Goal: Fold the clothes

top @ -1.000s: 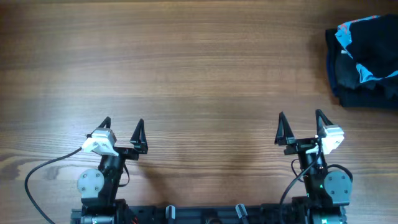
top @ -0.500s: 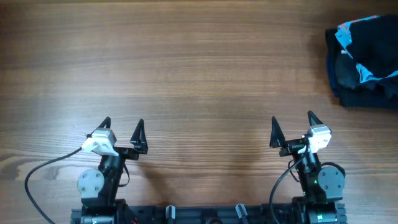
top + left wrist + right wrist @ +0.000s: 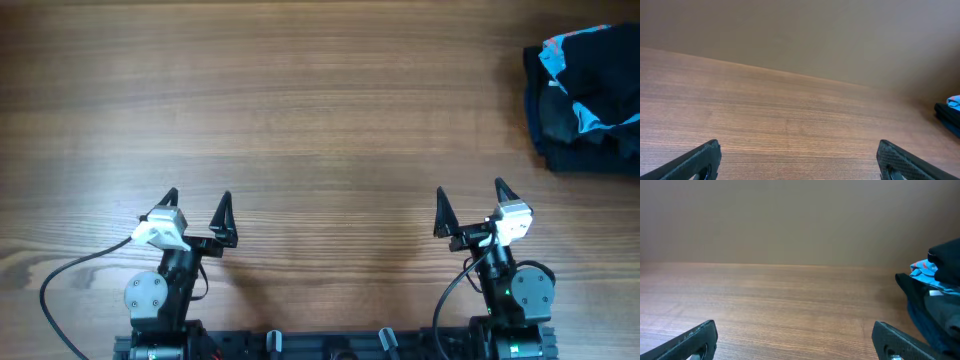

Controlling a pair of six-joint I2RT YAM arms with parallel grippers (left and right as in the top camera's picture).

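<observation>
Right arm [image 3: 505, 262] shifted left since second ago; left arm [image 3: 165, 275] unmoved; all jaws spread.

Both arms sit tucked low along the bottom edge of the overhead frame. At lower left, the left arm [image 3: 163, 272] aims the left gripper [image 3: 197, 196] toward the top of the frame, its two dark, pointed fingers [image 3: 224, 213] spread wide and holding nothing. At lower right, the right arm [image 3: 512, 285] mirrors that pose, and the right gripper [image 3: 470, 190] is likewise parted and empty. In each wrist view, only the fingertips show, one in each bottom corner: left wrist [image 3: 696, 161], right wrist [image 3: 694, 336].
</observation>
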